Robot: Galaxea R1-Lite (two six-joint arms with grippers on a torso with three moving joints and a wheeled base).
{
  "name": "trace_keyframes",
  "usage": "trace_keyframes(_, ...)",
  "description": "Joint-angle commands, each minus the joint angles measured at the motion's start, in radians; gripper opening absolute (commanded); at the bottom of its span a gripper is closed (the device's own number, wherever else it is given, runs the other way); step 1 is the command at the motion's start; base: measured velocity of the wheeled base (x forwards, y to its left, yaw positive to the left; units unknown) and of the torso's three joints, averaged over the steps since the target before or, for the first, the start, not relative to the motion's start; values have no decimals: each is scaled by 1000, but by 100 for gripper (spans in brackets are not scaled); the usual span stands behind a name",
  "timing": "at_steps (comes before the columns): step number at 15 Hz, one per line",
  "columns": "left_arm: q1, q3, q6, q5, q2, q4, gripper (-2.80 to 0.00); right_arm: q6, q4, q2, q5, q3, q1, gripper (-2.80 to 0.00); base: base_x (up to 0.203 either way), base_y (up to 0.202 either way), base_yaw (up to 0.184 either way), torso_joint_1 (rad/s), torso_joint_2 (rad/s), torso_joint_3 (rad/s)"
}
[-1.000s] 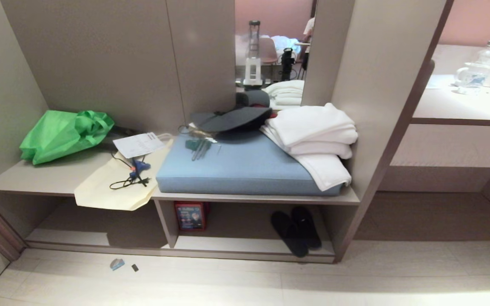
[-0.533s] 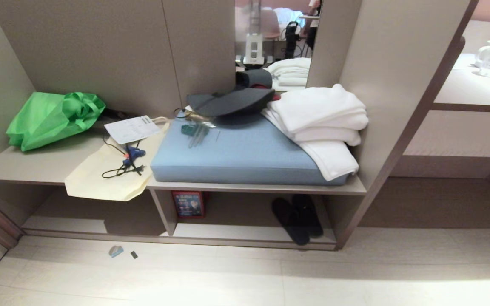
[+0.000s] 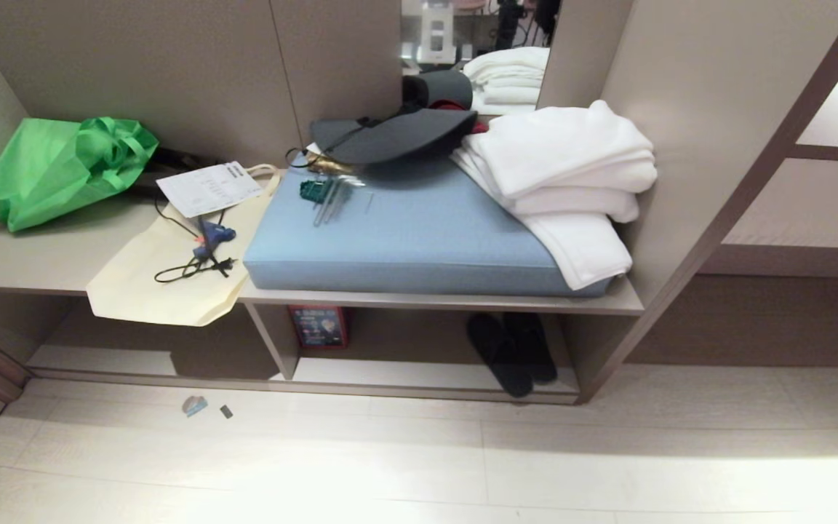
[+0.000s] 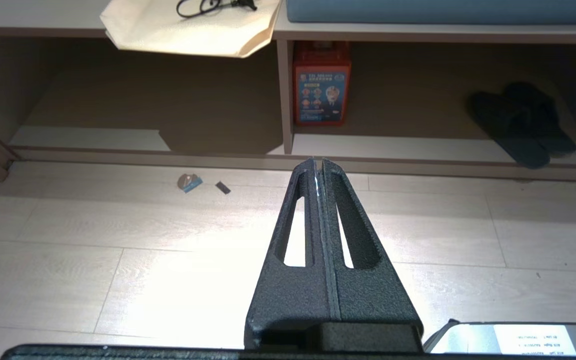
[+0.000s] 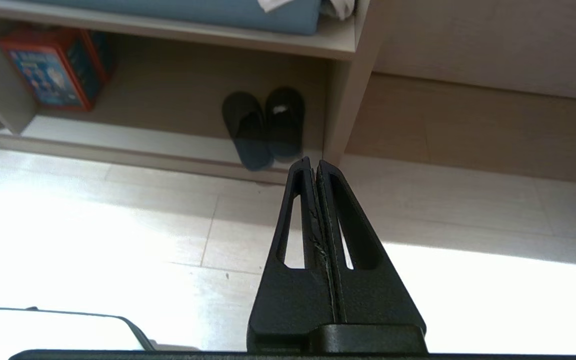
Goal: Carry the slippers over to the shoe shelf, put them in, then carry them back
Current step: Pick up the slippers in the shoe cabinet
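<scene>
Dark grey slippers [image 3: 511, 351] lie side by side in the right-hand bay of the shoe shelf [image 3: 426, 375], toes pointing inward, heels near the front edge, close to the unit's right wall. A red box [image 3: 318, 327] stands upright at the far left of the same bay, against the divider [image 3: 271, 340]. On the ledge above sit a blue cushion [image 3: 419, 236], folded white towels [image 3: 572, 175], a black hat [image 3: 390, 135], a cream tote [image 3: 164, 273] with a cable on it, and a green bag [image 3: 59, 169]. Two small scraps [image 3: 204, 407] lie on the pale floor [image 3: 419, 466] before the left bay. Both arms hang over the floor in front of the unit: the left pincer [image 4: 317, 162] is closed and empty, aimed toward the divider, and the right pincer [image 5: 313, 162] is likewise closed and empty, pointing just right of the slippers.
</scene>
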Motion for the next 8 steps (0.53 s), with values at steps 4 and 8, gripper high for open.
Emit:
trace_keyframes(4,0,0,1,0,1,0,-280,-9,0,2,2,1,0,-280,0,0,0,3,2,-197)
trace_keyframes(8,0,0,1,0,1,0,-280,-9,0,2,1,1,0,-280,0,0,0,3,5,-201)
